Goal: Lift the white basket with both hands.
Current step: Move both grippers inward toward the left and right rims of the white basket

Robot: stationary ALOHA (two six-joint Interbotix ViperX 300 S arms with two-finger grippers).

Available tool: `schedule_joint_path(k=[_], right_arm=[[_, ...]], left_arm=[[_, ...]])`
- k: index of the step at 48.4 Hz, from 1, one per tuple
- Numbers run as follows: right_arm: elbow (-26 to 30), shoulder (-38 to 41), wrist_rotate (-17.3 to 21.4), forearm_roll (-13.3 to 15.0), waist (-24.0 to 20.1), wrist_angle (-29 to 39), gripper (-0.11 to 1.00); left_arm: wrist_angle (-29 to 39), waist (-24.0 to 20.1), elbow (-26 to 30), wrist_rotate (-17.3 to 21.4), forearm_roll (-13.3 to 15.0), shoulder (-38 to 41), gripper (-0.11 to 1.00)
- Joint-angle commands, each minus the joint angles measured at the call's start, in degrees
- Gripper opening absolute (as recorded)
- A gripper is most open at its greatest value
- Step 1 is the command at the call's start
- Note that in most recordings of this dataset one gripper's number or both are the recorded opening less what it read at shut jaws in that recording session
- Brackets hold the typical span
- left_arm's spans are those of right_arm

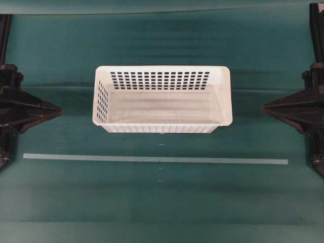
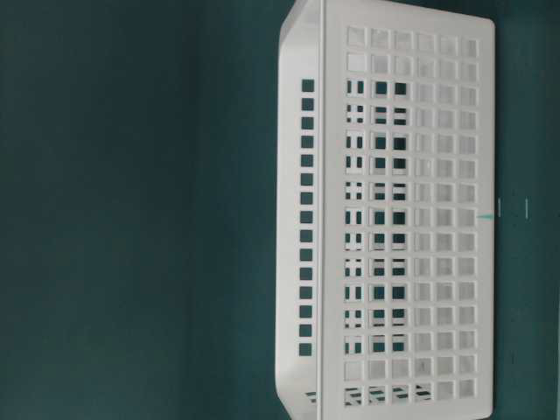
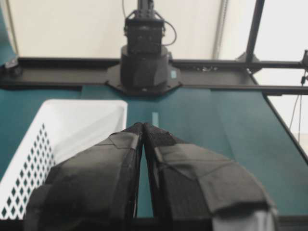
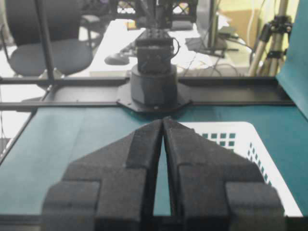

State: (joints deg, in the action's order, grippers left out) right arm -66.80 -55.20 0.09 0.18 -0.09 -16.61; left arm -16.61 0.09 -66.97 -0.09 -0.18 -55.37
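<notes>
**White basket sits alone mid-bench, both pincers closed and well clear**

The white basket [image 1: 162, 98] stands upright on the green bench [image 1: 162, 202], near the middle of the overhead view and a little toward the far side. Its long sides run left to right. Its open top faces up and nothing lies inside; the solid bottom shows bare. Rows of small slots pierce the far wall and the left end wall, and the near wall shows its slots below the rolled rim. The table-level view is turned on its side and shows the basket [image 2: 394, 219] as a grid of square openings against the green cloth.

In front of the basket, apart from it, a thin pale strip of tape [image 1: 154, 159] runs across the bench parallel to the long side.

The left pincer [image 1: 55, 110] points inward from the left edge of the overhead view, well apart from the basket's left end. Its wrist view shows the two padded fingers [image 3: 110, 163] pressed together at the tips, holding nothing, with a corner of the basket [image 3: 72, 125] to the left below.

The right pincer [image 1: 267, 107] mirrors it from the right edge, also well apart from the basket. Its fingers [image 4: 139, 149] meet at the tips, gripping nothing, and the basket [image 4: 240, 139] lies to the lower right.
</notes>
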Motion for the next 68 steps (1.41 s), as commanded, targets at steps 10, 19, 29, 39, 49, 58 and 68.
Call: schedule_joint_path(k=[10,19,29,39,49,58,68], right_arm=[[3.34,0.97,5.10,-10.28,3.69,8.17,-0.03],[9.84,3.43,12.04,-16.44,11.87,25.14,-0.03],[18.11,9.14,21.97,-16.61,17.58,42.01,-0.03],[23.12,15.91,38.41,-15.47,19.07,49.57,-0.03],[26.54,22.85,43.33,-13.62,19.42,59.50,-0.03],[33.40,28.74,47.02,-12.57,19.86,71.10,-0.03],[39.29,35.33,49.04,-7.73,19.86,79.28,-0.03]], left_arm=[[0.44,0.26,5.01,-10.55,-0.53,8.00,-0.03],[6.15,-0.88,9.93,-18.72,-0.53,9.23,-0.04],[21.09,-4.39,16.17,-31.64,-0.53,10.20,-0.04],[33.93,-9.67,20.13,-51.68,-0.97,10.11,-0.05],[42.54,-10.11,20.65,-59.94,-1.05,10.99,-0.04],[52.47,-10.20,24.87,-69.17,-1.49,13.97,-0.05],[63.72,-11.95,28.92,-71.63,-1.58,20.04,-0.05]])
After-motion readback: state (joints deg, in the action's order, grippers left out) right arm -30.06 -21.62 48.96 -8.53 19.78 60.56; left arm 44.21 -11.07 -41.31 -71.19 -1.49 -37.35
